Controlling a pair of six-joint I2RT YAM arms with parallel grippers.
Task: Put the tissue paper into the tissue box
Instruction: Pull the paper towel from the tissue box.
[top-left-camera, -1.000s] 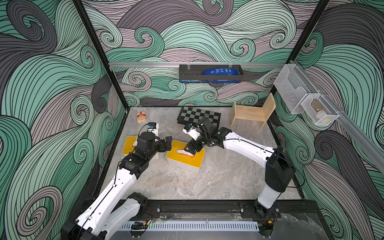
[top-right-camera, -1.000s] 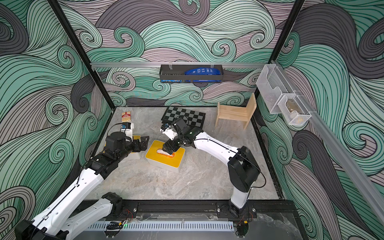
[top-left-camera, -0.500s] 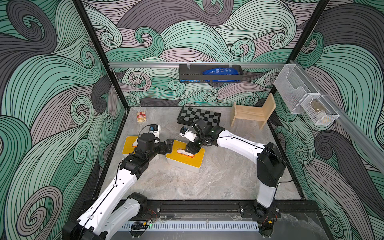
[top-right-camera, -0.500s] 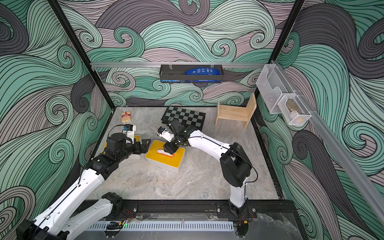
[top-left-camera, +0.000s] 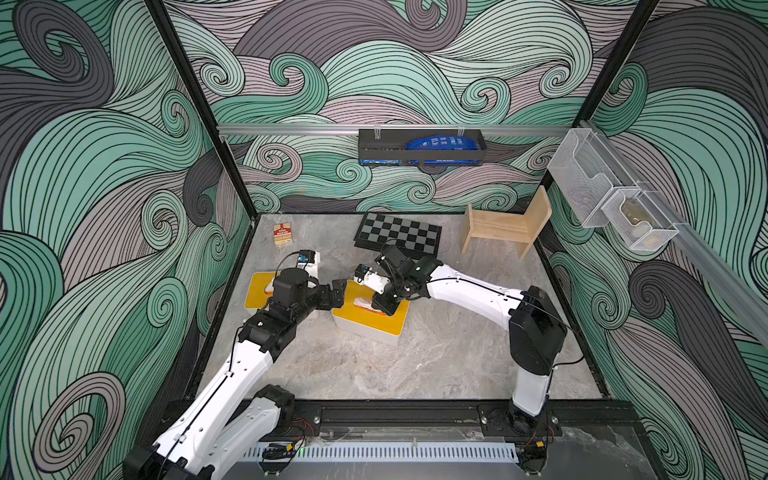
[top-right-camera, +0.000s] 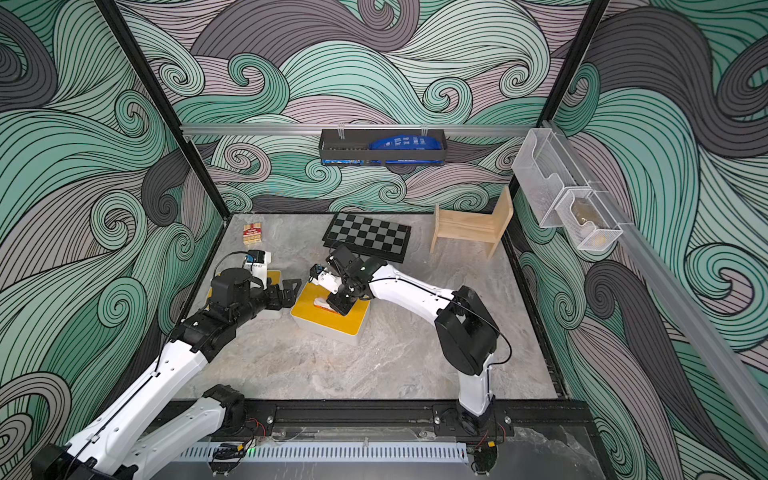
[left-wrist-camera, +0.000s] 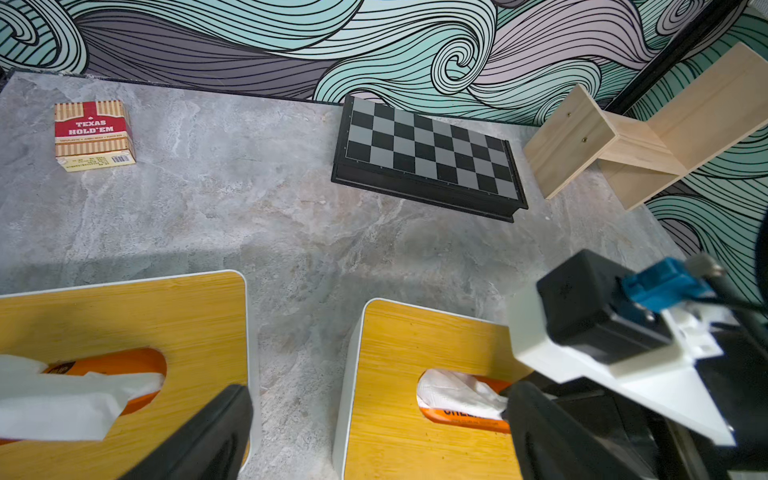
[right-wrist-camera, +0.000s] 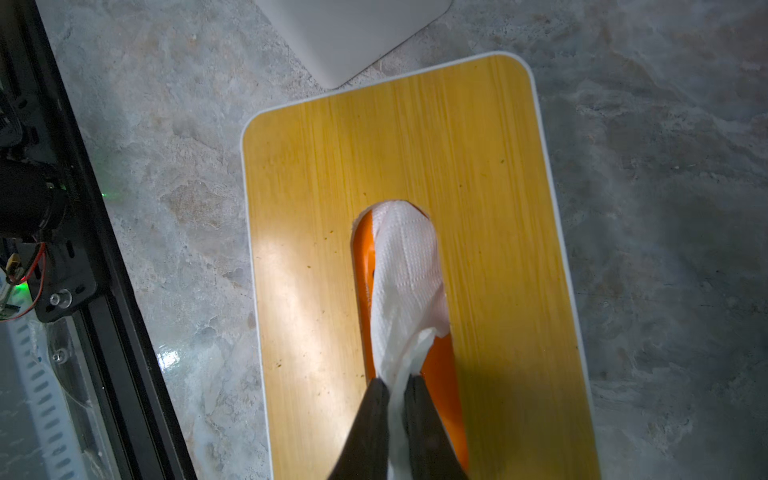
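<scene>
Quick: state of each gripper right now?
Left gripper: open, holding nothing.
Right gripper: shut on the tissue paper at the tissue box slot.

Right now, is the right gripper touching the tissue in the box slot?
Touching. The right wrist view shows the right gripper shut on the tissue, paper pinched between its fingers above the tissue box.

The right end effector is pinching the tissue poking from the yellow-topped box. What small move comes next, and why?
Probably press down into the oval slot: the right end effector is shut on the white crumpled tissue, which bulges above the yellow wood-topped tissue box.
</scene>
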